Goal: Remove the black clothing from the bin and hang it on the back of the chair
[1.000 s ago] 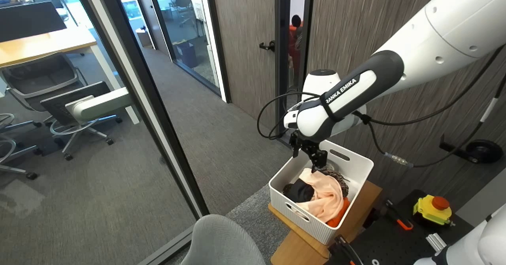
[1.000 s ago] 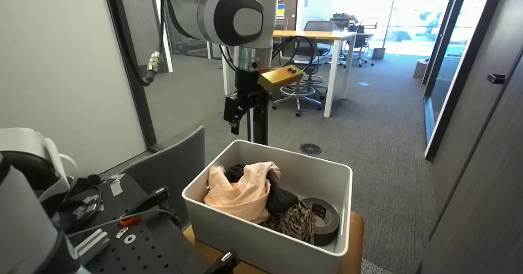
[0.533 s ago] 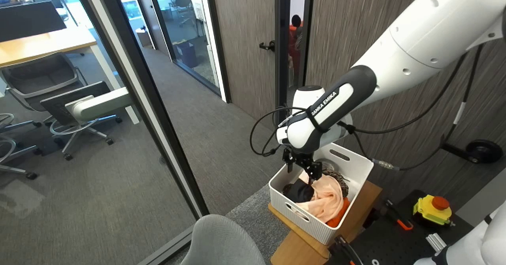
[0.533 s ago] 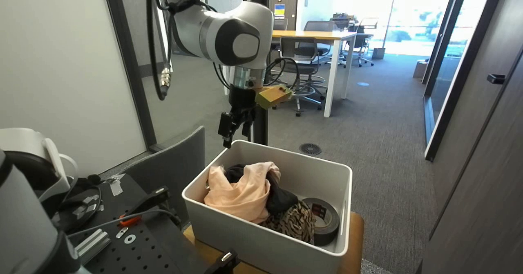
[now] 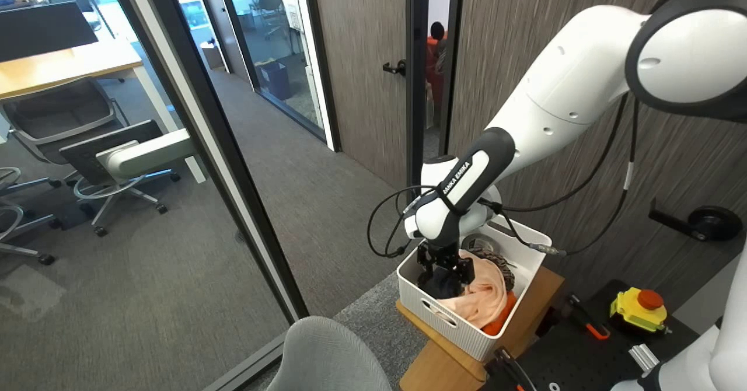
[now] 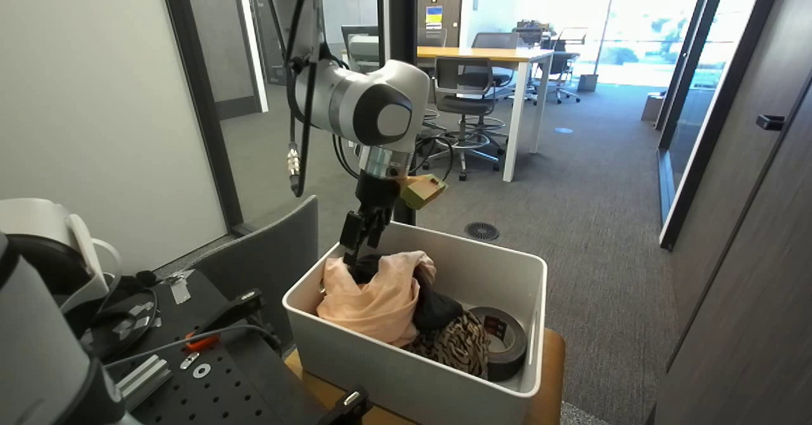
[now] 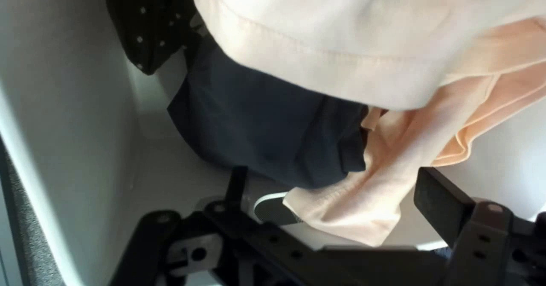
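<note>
The black clothing [image 7: 264, 119] lies in the white bin, partly under peach cloth [image 7: 341, 34]. A bit of it shows under my gripper in an exterior view [image 5: 444, 287] and behind the peach cloth in an exterior view [image 6: 363, 268]. The bin [image 6: 406, 380] stands on a wooden stand. My gripper [image 7: 332, 175] is open and points down into the bin, fingers either side of the black clothing's edge and a hanging peach corner; it also shows in both exterior views [image 5: 446, 273] [image 6: 363, 255]. The grey chair's back [image 5: 330, 353] stands beside the bin.
Inside the bin are a leopard-print cloth [image 6: 460, 342], a tape roll [image 6: 507, 352], an orange item [image 5: 499, 319] and a dotted dark cloth [image 7: 147, 25]. A black perforated table [image 6: 216, 387] with tools is beside the bin. A glass wall frame [image 5: 257, 233] stands behind the chair.
My gripper has moved down from above the bin's far side, so its fingers are now inside the bin by the black clothing. It stays open. The clothes have not visibly moved.
</note>
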{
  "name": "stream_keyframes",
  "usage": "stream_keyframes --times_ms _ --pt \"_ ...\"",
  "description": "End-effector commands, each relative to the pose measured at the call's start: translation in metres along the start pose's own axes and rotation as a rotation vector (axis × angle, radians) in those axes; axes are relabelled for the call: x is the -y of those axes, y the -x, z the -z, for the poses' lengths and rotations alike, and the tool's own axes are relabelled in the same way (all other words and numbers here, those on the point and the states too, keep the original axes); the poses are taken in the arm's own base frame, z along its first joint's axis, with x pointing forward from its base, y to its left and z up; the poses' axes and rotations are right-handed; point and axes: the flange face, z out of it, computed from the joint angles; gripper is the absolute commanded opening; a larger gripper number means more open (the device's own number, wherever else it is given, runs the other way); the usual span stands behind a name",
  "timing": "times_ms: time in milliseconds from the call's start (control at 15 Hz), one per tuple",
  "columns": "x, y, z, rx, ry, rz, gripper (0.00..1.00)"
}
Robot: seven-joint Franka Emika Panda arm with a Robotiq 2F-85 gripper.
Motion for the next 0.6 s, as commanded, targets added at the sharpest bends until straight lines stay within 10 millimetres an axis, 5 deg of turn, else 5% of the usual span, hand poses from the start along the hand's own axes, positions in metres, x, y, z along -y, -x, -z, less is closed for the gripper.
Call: stream_keyframes --times_ms 0,533 --pt "-0.018 0.012 -0.012 0.027 -0.05 0.054 1.0" --pt "-0.038 0.029 -0.022 0.056 -0.078 0.092 1.0"
